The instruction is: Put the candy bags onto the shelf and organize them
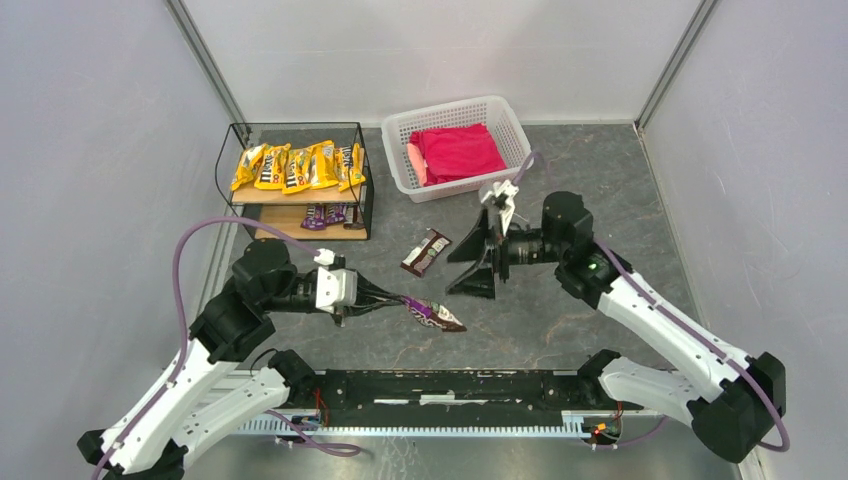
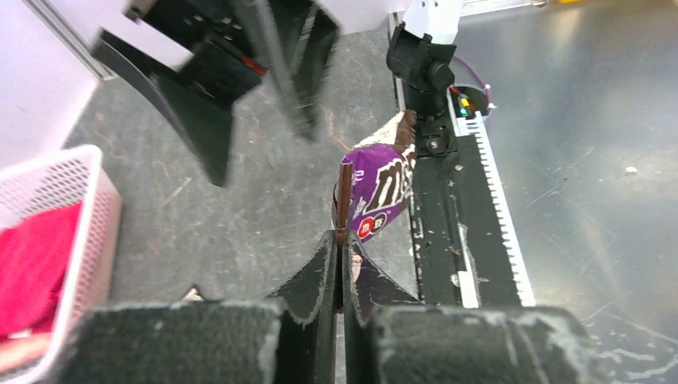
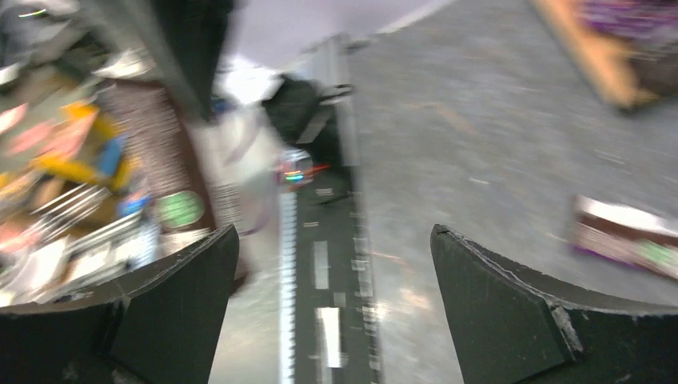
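My left gripper [image 1: 402, 300] is shut on the edge of a purple candy bag [image 1: 434, 314], which hangs high above the table in front of the arm bases. In the left wrist view the fingers [image 2: 324, 272] pinch the seam of that bag [image 2: 384, 188]. My right gripper [image 1: 455, 276] stands open and holds nothing, just right of the held bag. A dark brown candy bag [image 1: 426, 251] lies flat beside its fingers, and shows blurred in the right wrist view [image 3: 628, 236]. The shelf [image 1: 296, 190] at the back left carries several yellow bags [image 1: 298, 166] on top and dark ones [image 1: 330, 213] below.
A white perforated basket [image 1: 505, 125] with a red cloth [image 1: 456, 152] stands at the back, right of the shelf. Grey walls close the table on three sides. The black base rail [image 1: 450, 385] runs along the near edge. The right wrist view is motion-blurred.
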Action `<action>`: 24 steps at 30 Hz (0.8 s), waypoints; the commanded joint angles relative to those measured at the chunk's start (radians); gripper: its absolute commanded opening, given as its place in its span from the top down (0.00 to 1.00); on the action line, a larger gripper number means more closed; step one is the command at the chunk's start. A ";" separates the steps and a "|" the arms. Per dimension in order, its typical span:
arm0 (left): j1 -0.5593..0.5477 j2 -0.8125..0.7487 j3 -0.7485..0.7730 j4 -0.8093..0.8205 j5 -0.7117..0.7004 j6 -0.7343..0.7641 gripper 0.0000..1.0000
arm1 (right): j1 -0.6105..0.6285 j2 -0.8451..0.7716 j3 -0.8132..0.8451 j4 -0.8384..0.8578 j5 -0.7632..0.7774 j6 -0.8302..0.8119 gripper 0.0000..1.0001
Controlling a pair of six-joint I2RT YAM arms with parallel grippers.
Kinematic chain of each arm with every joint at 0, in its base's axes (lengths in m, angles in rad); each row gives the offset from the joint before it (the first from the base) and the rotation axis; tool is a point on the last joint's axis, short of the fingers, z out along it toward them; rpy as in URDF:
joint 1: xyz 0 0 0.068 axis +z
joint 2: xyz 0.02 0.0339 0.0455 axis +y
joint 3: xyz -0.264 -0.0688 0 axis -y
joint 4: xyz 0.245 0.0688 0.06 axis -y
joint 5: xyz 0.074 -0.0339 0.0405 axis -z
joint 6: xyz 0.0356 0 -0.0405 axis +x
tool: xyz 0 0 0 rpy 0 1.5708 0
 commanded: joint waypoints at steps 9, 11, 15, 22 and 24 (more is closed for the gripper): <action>-0.001 0.141 -0.221 0.350 -0.412 -0.585 0.98 | -0.106 -0.090 0.114 -0.554 0.910 -0.403 0.02; -0.001 0.204 -0.221 0.329 -0.579 -0.731 0.98 | -0.107 -0.112 0.096 -0.532 0.911 -0.411 0.02; -0.001 0.316 -0.223 0.296 -0.691 -0.894 0.98 | -0.106 -0.136 0.054 -0.504 0.912 -0.437 0.02; 0.020 0.276 -0.269 0.271 -0.860 -1.045 0.98 | -0.104 -0.150 0.009 -0.476 0.908 -0.439 0.02; 0.051 0.244 -0.263 0.209 -0.934 -1.105 0.98 | -0.105 -0.163 -0.015 -0.451 0.878 -0.425 0.02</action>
